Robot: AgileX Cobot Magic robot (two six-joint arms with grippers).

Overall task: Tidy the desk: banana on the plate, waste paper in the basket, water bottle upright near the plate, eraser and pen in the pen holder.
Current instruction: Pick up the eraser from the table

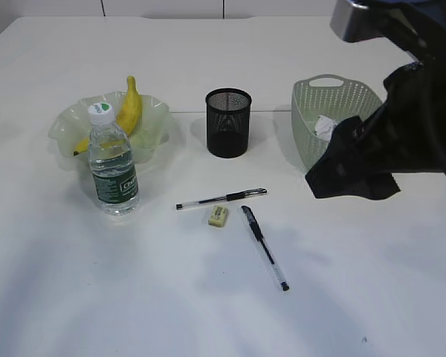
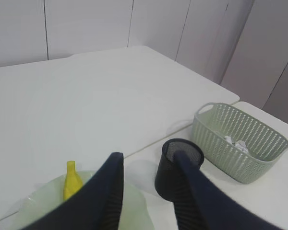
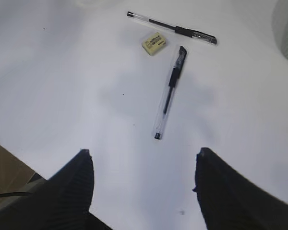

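**Pens and eraser left to gather; both sets of fingers empty**

The banana [image 1: 128, 111] already lay in the plate [image 1: 154, 111], the water bottle [image 1: 112, 162] stood upright just in front of it, and the waste paper [image 1: 325, 127] sat in the basket [image 1: 306, 100]. What remained were 2 pens and the eraser [image 3: 153, 42] on the worktop [image 3: 62, 72].

The pens looked light, stiff and smooth, likely to roll or slip, so a hold across the barrel near the dark grip section seemed best. The eraser looked small, light and slightly grippy, best pinched across its short sides.

The right fingers [image 3: 144, 184] stood well apart, holding nothing. The nearer pen [image 3: 169, 93] lay ahead of the gap between them, pointing away, with the eraser and the farther pen [image 3: 172, 28] beyond it.

The left fingers [image 2: 149, 191] were partly apart and empty, with the pen holder [image 2: 177, 170] just beyond them and the plate below.
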